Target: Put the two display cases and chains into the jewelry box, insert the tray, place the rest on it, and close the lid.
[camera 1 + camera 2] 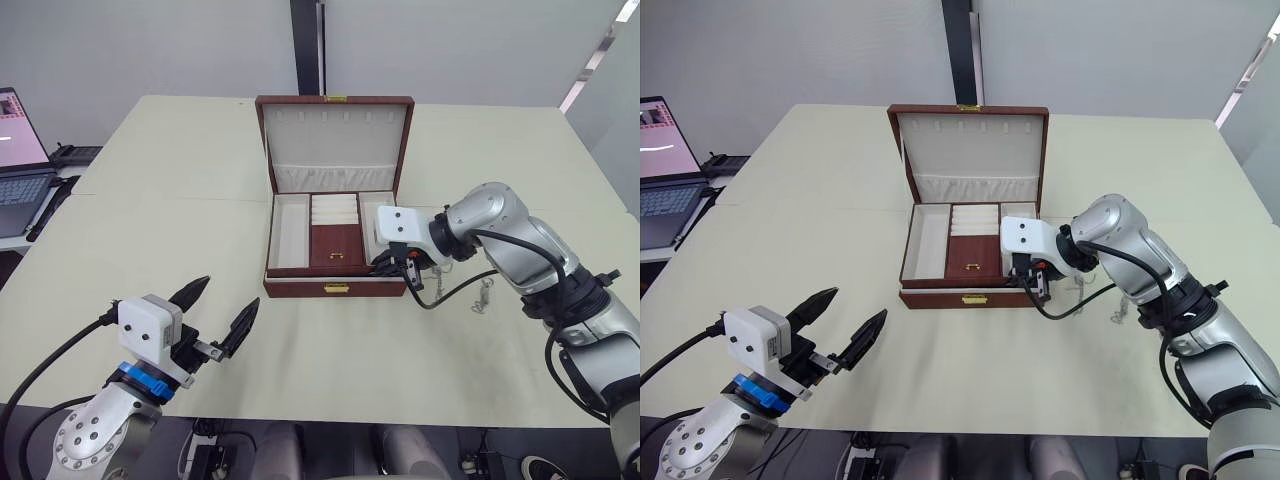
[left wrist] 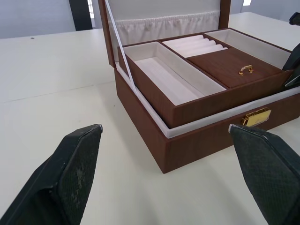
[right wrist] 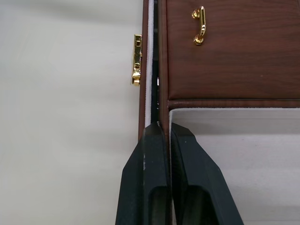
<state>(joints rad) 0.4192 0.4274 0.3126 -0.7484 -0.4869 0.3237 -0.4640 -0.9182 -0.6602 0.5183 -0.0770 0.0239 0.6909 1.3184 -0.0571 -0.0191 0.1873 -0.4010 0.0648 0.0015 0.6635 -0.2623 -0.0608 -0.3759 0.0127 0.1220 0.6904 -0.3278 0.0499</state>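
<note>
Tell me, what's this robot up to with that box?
It is packing an open jewelry box on a table. The tray is already sitting inside the box. The right gripper is pinched shut on the tray's front wall near its right end. The left gripper hangs open over the table, holding nothing. A small metal piece lies on the table to the right of the box.

Open laptop (image 1: 22, 165) w/ lit screen on side desk, left of table (image 1: 180, 150).

The tray (image 1: 320, 235) sits in the jewelry box (image 1: 335, 288), just left of the right gripper (image 1: 392, 264); lid (image 1: 335, 140) stands behind.
</note>
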